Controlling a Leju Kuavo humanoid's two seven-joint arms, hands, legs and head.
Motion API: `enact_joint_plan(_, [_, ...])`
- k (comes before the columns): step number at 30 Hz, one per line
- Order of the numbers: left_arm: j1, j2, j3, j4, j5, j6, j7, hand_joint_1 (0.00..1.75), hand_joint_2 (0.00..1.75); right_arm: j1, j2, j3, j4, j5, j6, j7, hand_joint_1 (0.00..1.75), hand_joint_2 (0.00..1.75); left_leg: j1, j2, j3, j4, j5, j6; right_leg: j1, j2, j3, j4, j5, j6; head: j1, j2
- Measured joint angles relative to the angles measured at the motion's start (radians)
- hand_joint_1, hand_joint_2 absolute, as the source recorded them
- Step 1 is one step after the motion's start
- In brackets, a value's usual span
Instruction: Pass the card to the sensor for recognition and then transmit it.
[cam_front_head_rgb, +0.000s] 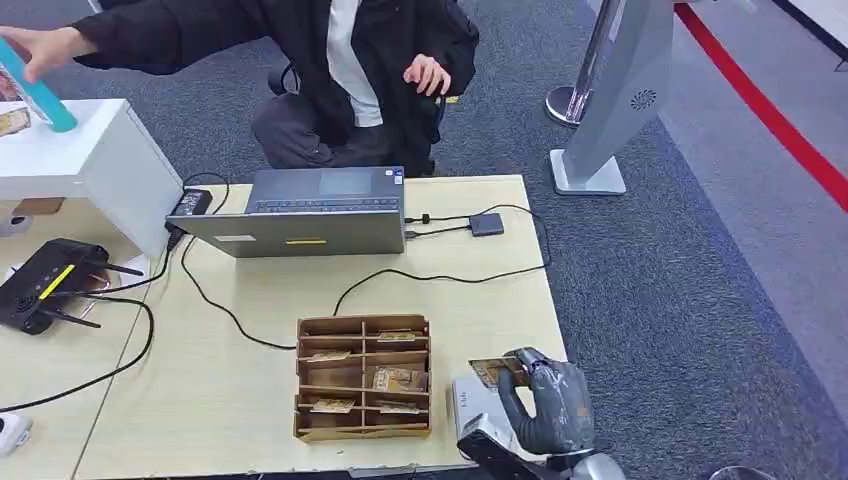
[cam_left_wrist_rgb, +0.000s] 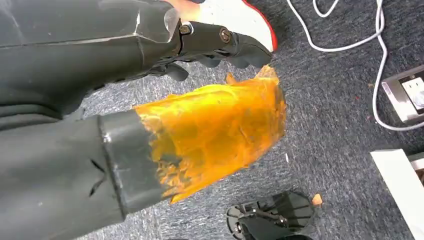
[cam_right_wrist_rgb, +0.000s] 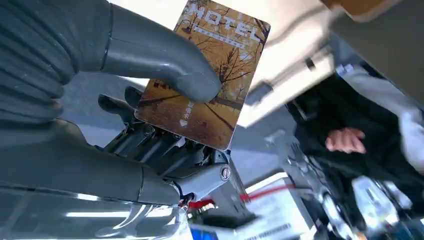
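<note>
My right hand (cam_front_head_rgb: 550, 405) is at the table's front right corner and pinches a brown card (cam_front_head_rgb: 490, 372) over the top of a small white and grey sensor box (cam_front_head_rgb: 468, 408). Close up, the card (cam_right_wrist_rgb: 210, 75) carries an autumn tree picture and the word MOTEL. The grey thumb (cam_right_wrist_rgb: 165, 65) presses on its face and the dark fingers (cam_right_wrist_rgb: 165, 150) lie behind it. My left hand (cam_left_wrist_rgb: 200, 100) hangs over the carpet and holds nothing; its thumb is wrapped in orange tape and stands apart from the dark fingers (cam_left_wrist_rgb: 220, 42).
A cardboard organiser (cam_front_head_rgb: 363, 378) with several cards stands left of the sensor. Behind it are a laptop (cam_front_head_rgb: 310, 210), cables and a small hub (cam_front_head_rgb: 487, 223). A person (cam_front_head_rgb: 350, 70) sits beyond the table. A router (cam_front_head_rgb: 50, 280) lies at left, a kiosk stand (cam_front_head_rgb: 610, 100) at right.
</note>
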Motion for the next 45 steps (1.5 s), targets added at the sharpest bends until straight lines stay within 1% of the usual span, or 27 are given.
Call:
enact_joint_plan(9, [-0.001,0.0,0.0,0.0,-0.013,-0.011,0.0,0.0,0.0,-0.004,0.0,-0.044,-0.113,0.094,-0.034,-0.071,1.75,1.75,0.0,0.0,0.0,0.0,0.0,0.0,0.0,0.0,0.0,0.0,0.0,0.0,0.0,0.0])
enact_joint_plan(15, [-0.003,0.0,0.0,0.0,-0.021,-0.019,0.0,0.0,0.0,-0.026,0.0,-0.062,-0.146,0.13,-0.051,-0.119,1.75,1.75,0.0,0.0,0.0,0.0,0.0,0.0,0.0,0.0,0.0,0.0,0.0,0.0,0.0,0.0])
enact_joint_plan(18, [-0.009,0.0,0.0,0.0,-0.027,-0.027,0.014,0.0,0.0,-0.049,0.001,-0.066,-0.152,0.146,-0.052,-0.137,1.75,1.75,0.0,0.0,0.0,0.0,0.0,0.0,0.0,0.0,0.0,0.0,0.0,0.0,0.0,0.0])
enact_joint_plan(21, [-0.018,-0.001,0.0,0.0,-0.031,-0.031,0.022,0.0,0.0,-0.073,0.003,-0.071,-0.153,0.151,-0.053,-0.14,1.75,1.75,0.0,0.0,0.0,0.0,0.0,0.0,0.0,0.0,0.0,0.0,0.0,0.0,0.0,0.0])
enact_joint_plan(27, [-0.022,-0.001,0.0,0.0,-0.032,-0.033,0.024,0.0,0.0,-0.082,0.007,-0.077,-0.154,0.154,-0.053,-0.143,1.75,1.75,0.0,0.0,0.0,0.0,0.0,0.0,0.0,0.0,0.0,0.0,0.0,0.0,0.0,0.0])
enact_joint_plan(29, [-0.022,-0.001,0.0,0.0,-0.035,-0.035,0.024,0.0,0.0,-0.09,0.008,-0.077,-0.154,0.163,-0.054,-0.153,1.75,1.75,0.0,0.0,0.0,0.0,0.0,0.0,0.0,0.0,0.0,0.0,0.0,0.0,0.0,0.0])
enact_joint_plan(34, [-0.029,-0.002,-0.007,-0.001,-0.054,-0.05,0.034,0.0,0.0,-0.163,0.012,-0.076,-0.152,0.214,-0.045,-0.16,1.75,1.75,0.0,0.0,0.0,0.0,0.0,0.0,0.0,0.001,0.0,0.0,0.0,0.0,0.0,0.0])
enact_joint_plan(37, [-0.036,-0.003,-0.013,-0.001,-0.069,-0.064,0.043,0.0,0.0,-0.23,0.02,-0.073,-0.136,0.23,-0.019,-0.154,1.75,1.75,0.0,0.0,0.0,0.0,0.001,0.0,0.0,0.001,0.0,0.0,0.001,0.0,0.0,0.0])
enact_joint_plan(39, [-0.04,-0.005,-0.019,-0.002,-0.079,-0.068,0.044,0.0,0.0,-0.273,0.025,-0.07,-0.112,0.242,0.001,-0.144,1.75,1.75,0.0,0.0,0.0,0.0,0.001,0.0,0.0,0.001,0.0,0.0,0.002,0.0,0.0,0.0])
enact_joint_plan(42, [-0.045,-0.007,-0.034,-0.004,-0.093,-0.079,0.056,0.0,0.0,-0.347,0.035,-0.066,-0.055,0.27,0.042,-0.112,1.75,1.75,0.0,0.0,0.0,0.0,0.002,0.0,0.0,0.001,0.0,0.0,0.002,-0.001,0.0,0.0])
enact_joint_plan(45, [-0.051,-0.007,-0.043,-0.004,-0.099,-0.082,0.063,0.0,0.0,-0.399,0.043,-0.063,-0.006,0.278,0.055,-0.096,1.75,1.75,0.0,0.0,0.0,0.0,0.002,0.0,0.0,0.0,0.0,0.0,0.002,0.0,0.0,0.0])
